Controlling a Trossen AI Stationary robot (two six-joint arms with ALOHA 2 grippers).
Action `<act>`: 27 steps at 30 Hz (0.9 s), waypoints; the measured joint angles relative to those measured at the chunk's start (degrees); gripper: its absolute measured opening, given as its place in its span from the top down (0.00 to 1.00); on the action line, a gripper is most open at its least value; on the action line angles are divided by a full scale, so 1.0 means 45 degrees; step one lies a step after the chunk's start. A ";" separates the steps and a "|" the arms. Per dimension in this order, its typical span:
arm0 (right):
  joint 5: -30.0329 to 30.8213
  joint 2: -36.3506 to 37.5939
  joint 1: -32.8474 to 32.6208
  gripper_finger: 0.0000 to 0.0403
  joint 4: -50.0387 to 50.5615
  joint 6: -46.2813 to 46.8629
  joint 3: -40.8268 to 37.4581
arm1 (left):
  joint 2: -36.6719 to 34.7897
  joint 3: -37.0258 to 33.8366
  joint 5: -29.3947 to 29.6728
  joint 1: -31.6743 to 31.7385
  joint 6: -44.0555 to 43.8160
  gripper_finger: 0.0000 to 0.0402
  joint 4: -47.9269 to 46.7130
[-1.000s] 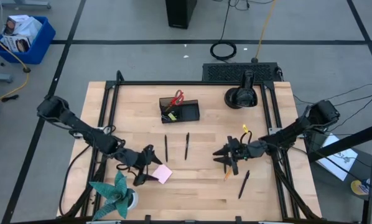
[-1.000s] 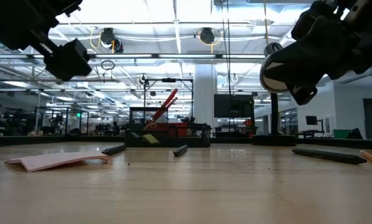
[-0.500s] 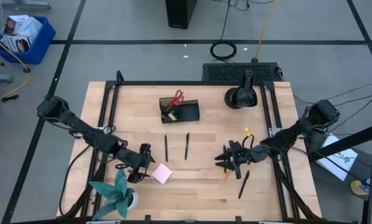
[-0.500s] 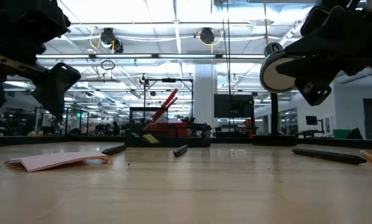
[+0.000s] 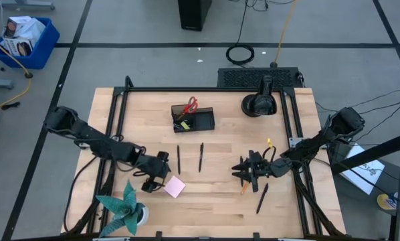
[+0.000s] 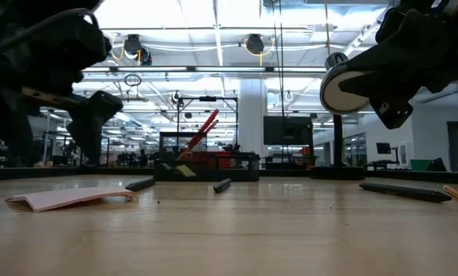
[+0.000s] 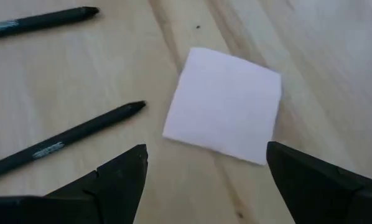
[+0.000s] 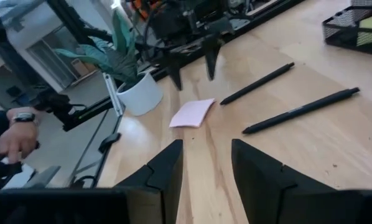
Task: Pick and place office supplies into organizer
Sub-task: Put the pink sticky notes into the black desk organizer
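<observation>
The pink sticky-note pad [image 5: 174, 187] lies flat on the table near its near edge, also seen in the left wrist view [image 7: 223, 106]. My left gripper [image 5: 161, 167] hovers open just left of and beyond it, its fingers [image 7: 120, 177] apart with the pad ahead of them. Two black pens [image 5: 178, 159] [image 5: 201, 156] lie beyond the pad. My right gripper [image 5: 244, 171] is open over the table's right half, above an orange pencil [image 5: 244, 189] and beside a third black pen [image 5: 261, 198]. The black organizer [image 5: 193, 118] stands farther back with red-handled scissors [image 5: 192, 104] upright in it.
A teal paper plant [image 5: 124, 209] in a white pot stands at the near left corner, close to my left arm. A round black object with a post [image 5: 259, 104] sits at the far right. A person's hand [image 8: 15, 134] shows beyond the table. Bare wood lies in the near middle.
My left gripper has come down toward the table and shifted a little toward the far edge, ending beside the pink sticky-note pad. The pad, pens and pencil have kept their places.
</observation>
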State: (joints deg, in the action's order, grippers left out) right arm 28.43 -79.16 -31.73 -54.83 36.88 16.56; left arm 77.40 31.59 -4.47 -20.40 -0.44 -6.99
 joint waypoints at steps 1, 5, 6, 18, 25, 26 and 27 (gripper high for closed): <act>0.0037 -0.0023 -0.0003 0.69 0.0037 -0.0002 0.0002 | 0.0139 0.0146 -0.0184 0.0139 0.0008 0.17 -0.0009; 0.0024 -0.0042 -0.0013 0.69 0.0313 -0.0005 0.0010 | 0.0620 0.0653 -0.0585 0.0192 0.0153 0.18 -0.0114; 0.0028 -0.0042 -0.0013 0.69 0.0345 0.0000 0.0010 | 0.0697 0.0716 -0.0560 0.0083 0.0180 0.18 -0.0151; 0.0047 -0.0042 -0.0289 0.69 0.0385 -0.0027 0.0013 | 0.3309 0.2169 0.0182 -0.0607 0.1115 0.19 -0.0670; 0.0082 -0.0042 -0.0475 0.69 0.0351 -0.0015 0.0010 | 0.3626 0.2766 0.0922 -0.0773 0.1411 0.19 -0.1413; 0.0087 -0.0042 -0.0475 0.69 0.0346 -0.0019 0.0015 | 0.3635 0.2839 0.0958 -0.0773 0.1383 0.19 -0.1546; 0.0089 -0.0042 -0.0475 0.69 0.0339 -0.0022 0.0014 | 0.3640 0.2926 0.0991 -0.0773 0.1369 0.19 -0.1696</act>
State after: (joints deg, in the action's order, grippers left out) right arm 28.83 -79.35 -33.87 -53.31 36.79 16.62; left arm 93.78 44.75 -0.01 -23.88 5.72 -14.62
